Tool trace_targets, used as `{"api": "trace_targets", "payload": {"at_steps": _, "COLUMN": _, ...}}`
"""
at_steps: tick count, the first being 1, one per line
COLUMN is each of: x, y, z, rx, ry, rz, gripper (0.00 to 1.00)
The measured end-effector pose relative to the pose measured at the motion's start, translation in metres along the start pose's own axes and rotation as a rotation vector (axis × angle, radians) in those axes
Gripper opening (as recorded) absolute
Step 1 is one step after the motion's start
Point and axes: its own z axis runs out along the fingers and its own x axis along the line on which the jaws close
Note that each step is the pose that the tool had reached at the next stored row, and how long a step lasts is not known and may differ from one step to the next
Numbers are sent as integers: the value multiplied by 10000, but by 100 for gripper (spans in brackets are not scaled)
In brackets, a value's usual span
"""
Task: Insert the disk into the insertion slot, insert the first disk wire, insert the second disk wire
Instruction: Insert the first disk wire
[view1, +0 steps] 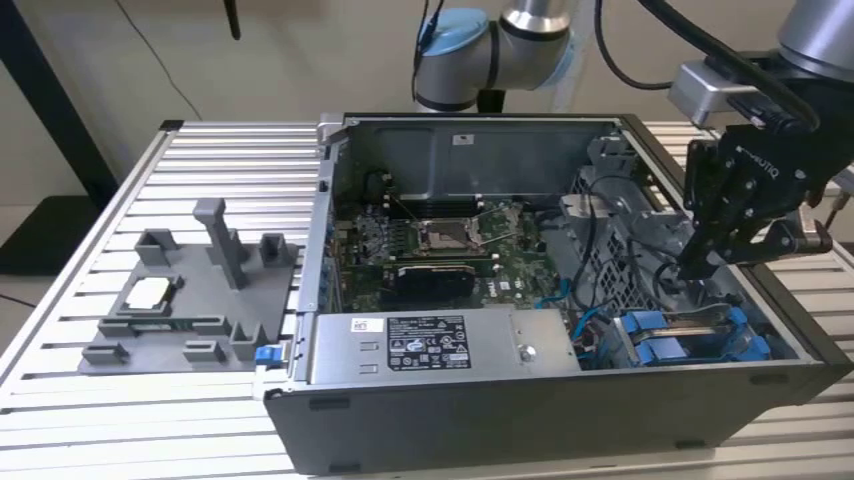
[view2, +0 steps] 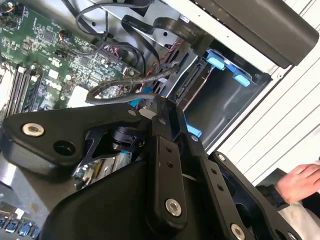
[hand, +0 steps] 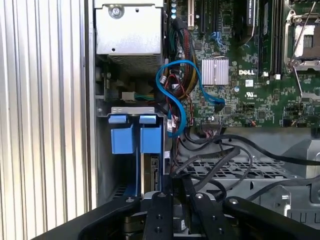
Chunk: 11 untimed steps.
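Gripper (view1: 695, 268): we read it closed; any hold unclear.
Disk (hand: 151, 145): seated in slot (hand: 131, 109), just ahead of gripper.

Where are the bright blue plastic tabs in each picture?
Exterior view: the blue tabs sit inside the computer case, at the exterior view's right, just below the pincer.
Second wrist view: the blue tabs are in a bay beside the case's dark rim.
First wrist view: the blue tabs lie between the ribbed table and the motherboard.
Shared landmark: the green motherboard.
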Motion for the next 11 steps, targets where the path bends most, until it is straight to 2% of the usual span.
{"api": "trace_targets", "payload": {"at_steps": 11, "x": 4, "y": -87, "z": 121, "rx": -50, "ry": 54, "rz": 0, "gripper": 19}}
